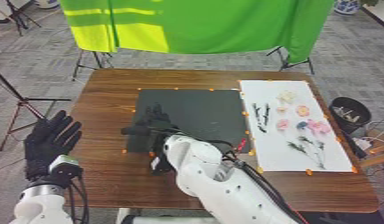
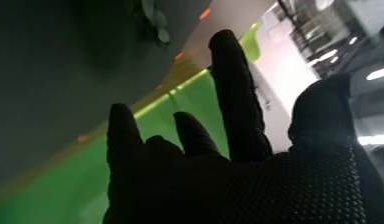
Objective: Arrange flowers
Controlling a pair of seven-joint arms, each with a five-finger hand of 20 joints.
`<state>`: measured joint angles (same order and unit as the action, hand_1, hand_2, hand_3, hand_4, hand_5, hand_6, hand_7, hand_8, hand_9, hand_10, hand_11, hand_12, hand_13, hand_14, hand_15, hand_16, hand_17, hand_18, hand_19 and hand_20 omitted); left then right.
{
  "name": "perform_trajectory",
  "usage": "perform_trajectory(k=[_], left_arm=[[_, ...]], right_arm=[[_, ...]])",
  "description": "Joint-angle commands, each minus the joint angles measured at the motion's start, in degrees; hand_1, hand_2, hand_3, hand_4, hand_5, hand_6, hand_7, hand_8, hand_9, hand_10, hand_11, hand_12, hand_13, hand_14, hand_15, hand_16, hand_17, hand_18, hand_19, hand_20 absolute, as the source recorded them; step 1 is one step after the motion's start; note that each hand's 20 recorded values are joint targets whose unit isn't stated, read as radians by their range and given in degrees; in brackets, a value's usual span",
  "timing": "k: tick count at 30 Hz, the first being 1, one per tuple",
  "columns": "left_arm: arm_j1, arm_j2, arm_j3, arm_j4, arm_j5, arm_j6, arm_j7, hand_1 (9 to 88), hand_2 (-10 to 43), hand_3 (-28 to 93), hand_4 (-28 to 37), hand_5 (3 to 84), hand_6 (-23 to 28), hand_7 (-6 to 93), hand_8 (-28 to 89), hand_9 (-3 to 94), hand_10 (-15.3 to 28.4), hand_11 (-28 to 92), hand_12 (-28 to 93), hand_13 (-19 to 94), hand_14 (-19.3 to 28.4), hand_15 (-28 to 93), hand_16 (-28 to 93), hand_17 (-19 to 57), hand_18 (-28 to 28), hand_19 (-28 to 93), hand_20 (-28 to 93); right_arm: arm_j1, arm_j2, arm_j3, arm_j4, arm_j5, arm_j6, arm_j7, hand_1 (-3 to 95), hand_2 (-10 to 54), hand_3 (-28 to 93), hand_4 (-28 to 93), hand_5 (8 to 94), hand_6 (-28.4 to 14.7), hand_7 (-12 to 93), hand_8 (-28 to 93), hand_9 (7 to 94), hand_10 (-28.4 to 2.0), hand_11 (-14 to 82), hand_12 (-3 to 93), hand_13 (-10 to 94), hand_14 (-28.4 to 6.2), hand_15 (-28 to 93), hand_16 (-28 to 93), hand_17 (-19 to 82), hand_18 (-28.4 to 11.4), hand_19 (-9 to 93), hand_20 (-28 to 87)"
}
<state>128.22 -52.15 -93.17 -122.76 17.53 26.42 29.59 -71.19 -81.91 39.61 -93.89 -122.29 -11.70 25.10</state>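
Head view: R hand (image 1: pixel 154 124), blk fabric.

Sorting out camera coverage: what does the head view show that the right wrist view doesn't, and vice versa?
Head view: left robot hand, open beside the table's left edge; white sheet with pink flower, dark twigs and green sprigs; bin on the floor to the right.

Right wrist view: ceiling light; pale leaves close up over the dark area, too dim to say what they belong to.

Both: right robot hand, fingers extended; green cloth; dark mat; orange marks along its edge.
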Motion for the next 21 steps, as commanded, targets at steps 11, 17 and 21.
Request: perform_trajectory(k=[11, 17, 21], left_arm=[[-1.5, -0.32, 1.37, 0.63, 6.82, 0.4, -4.6, 26.3, 18.8, 70, -28.3, 42.2, 10.7, 16.5, -9, 30.8, 16.6, 31, 9, 24, 17.8, 46, -10, -6.6, 16.1, 41, 9], [-1.69, -0.33, 1.49, 0.71, 5.47, -0.38, -3.94, 26.6, 18.8, 70, -28.3, 42.2, 10.6, 16.8, -9, 30.9, 16.5, 31, 9, 24, 17.7, 46, -10, -6.7, 16.1, 41, 9], [-1.39, -0.46, 1.44, 0.66, 5.13, -0.51, -3.55, 26.6, 18.8, 70, -28.3, 42.2, 10.6, 16.7, -9, 31.0, 16.5, 30, 9, 24, 17.7, 46, -10, -6.7, 16.1, 41, 9]], right_arm=[[0.8, -1.59, -2.4, 0.8, -18.83, -11.9, 2.01, 7.0, 28.0, 47, -24, 53.4, 1.7, 13, -12, 11.2, -14.3, -4.8, 14.2, -1, -13.6, -28, 44, -18, -12.3, 27, 9], [1.45, -2.36, -2.64, 1.49, -19.62, -15.11, 5.7, 8.0, 27.7, 46, -24, 54.1, 0.7, 12, -12, 12.5, -15.4, -2.5, 12.2, 0, -14.4, -28, 44, -18, -12.8, 30, 9], [1.82, -2.05, -2.86, 1.69, -18.83, -14.16, 6.77, 7.9, 27.5, 47, -24, 54.5, -0.2, 12, -11, 12.7, -15.4, -0.6, 10.8, 1, -14.8, -28, 44, -19, -13.0, 32, 8]])
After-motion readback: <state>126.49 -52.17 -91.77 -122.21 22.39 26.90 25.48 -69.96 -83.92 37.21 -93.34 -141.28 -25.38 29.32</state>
